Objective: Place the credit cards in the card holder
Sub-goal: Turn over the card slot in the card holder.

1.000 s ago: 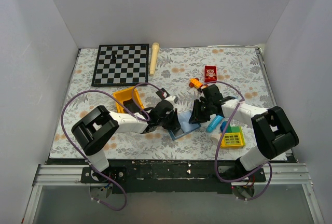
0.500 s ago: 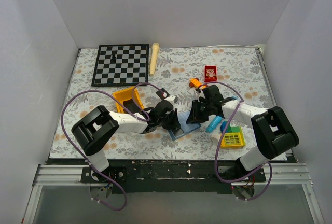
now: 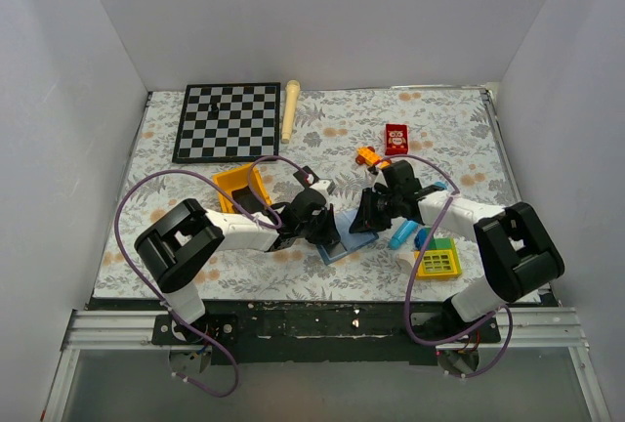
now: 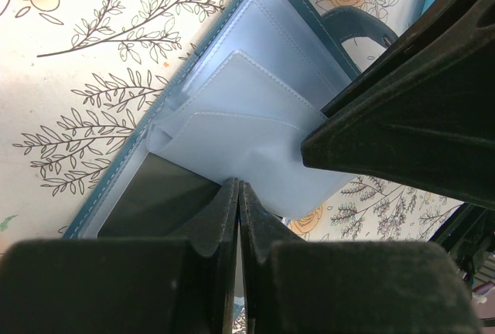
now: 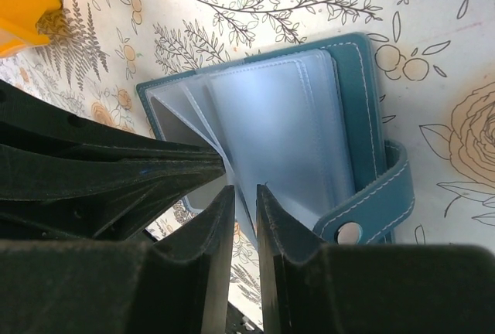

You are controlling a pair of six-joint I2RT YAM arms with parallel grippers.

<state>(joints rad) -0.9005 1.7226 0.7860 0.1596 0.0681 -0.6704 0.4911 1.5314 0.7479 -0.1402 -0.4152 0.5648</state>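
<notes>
top view looks down from behind the bases — both wrist views sit close over the open card holder [image 4: 247, 110]

card holder [image 3: 350, 242]: mostly under both tools | black card [image 4: 158, 195]: partly sleeved

No readable text, label, brand, number or sign appears in any of the three views. In the overhead view, the small red box with a white picture [image 3: 395, 139], upper right of centre, is too small for any print on it to be made out. The black-and-white checkered chessboard [image 3: 228, 121], upper left, carries only squares and a single black chess piece. The yellow gridded square toy [image 3: 437, 261], lower right, shows no figures. In both wrist views, the open slate-blue fold-over card holder with clear plastic sleeves [image 5: 309, 125] is blank, and its round silver snap stud [image 5: 349, 232], lower right, bears no legible mark.
</notes>
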